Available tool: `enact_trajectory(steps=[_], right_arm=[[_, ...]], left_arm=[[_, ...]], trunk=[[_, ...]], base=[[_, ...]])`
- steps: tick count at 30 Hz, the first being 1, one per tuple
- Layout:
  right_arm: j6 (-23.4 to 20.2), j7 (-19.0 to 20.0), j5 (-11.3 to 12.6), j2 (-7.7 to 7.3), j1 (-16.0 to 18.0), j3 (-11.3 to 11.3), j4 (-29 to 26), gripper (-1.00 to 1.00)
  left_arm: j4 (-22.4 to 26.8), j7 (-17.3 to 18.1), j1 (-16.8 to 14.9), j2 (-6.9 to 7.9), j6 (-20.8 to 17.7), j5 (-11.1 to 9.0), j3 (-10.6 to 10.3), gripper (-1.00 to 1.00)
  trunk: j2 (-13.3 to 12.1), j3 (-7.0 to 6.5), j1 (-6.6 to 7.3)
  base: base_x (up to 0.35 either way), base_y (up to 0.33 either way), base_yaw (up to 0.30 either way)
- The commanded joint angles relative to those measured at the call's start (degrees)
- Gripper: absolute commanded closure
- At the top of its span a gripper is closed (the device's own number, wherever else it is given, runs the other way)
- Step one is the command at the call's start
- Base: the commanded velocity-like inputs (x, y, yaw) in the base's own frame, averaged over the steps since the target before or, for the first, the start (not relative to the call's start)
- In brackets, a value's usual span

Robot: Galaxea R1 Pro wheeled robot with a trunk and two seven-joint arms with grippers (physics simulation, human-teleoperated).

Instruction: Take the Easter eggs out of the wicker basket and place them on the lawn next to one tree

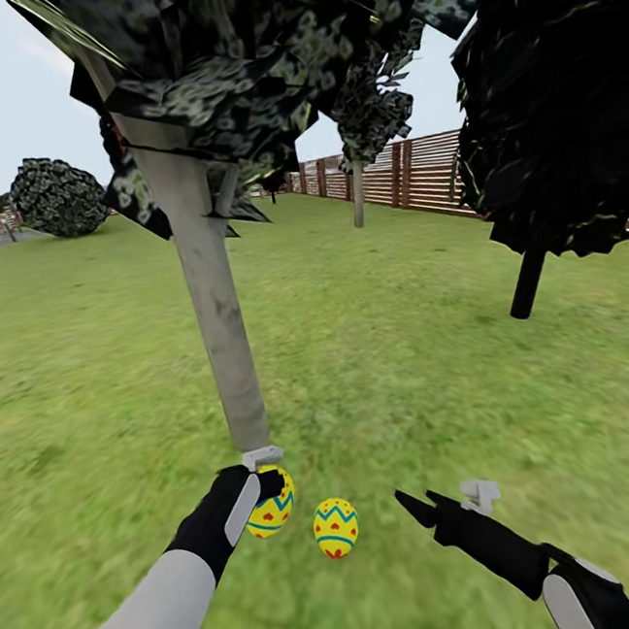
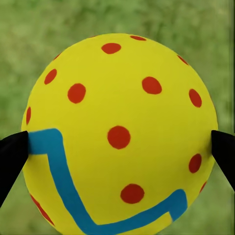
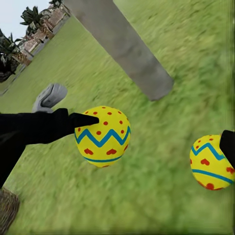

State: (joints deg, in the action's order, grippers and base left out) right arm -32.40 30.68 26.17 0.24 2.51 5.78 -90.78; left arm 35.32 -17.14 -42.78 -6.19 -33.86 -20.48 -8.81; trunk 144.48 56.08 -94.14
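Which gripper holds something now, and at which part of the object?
The left gripper holds one Easter egg, its fingertips pressing the egg's two opposite sides. The right gripper holds nothing.

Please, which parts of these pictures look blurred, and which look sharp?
Head view: the lawn smears toward the edges, the free egg stays crisp. Left wrist view: the held egg is sharp, the grass behind is soft. Right wrist view: the grass streaks, the trunk is clearer.
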Motion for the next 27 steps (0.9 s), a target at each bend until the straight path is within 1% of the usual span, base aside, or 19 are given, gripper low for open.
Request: enact_trajectory(steps=[1,6,27], right_arm=[[-0.5,0.1,0.4,0.03,0.0,0.1,0.0,-1.0],[-0.7,0.2,0.4,0.05,0.0,0.2,0.0,-1.0],[-0.7,-0.2,0.3,0.11,0.0,0.2,0.4,-1.0]], left_arm=[[0.1,-0.5,0.0,0.04,-0.2,-0.6,-0.2,1.0],[0.1,-0.5,0.0,0.04,-0.2,-0.6,-0.2,1.0],[0.1,-0.5,0.0,0.04,-0.1,-0.6,-0.2,1.0]], trunk=[[0.0,0.23,-0.01],[0.1,1.26,-0.14],[0.4,5.91,-0.68]], base=[[0.0,0.0,-0.163],[0.0,0.0,-0.051],[0.0,0.0,-0.001]])
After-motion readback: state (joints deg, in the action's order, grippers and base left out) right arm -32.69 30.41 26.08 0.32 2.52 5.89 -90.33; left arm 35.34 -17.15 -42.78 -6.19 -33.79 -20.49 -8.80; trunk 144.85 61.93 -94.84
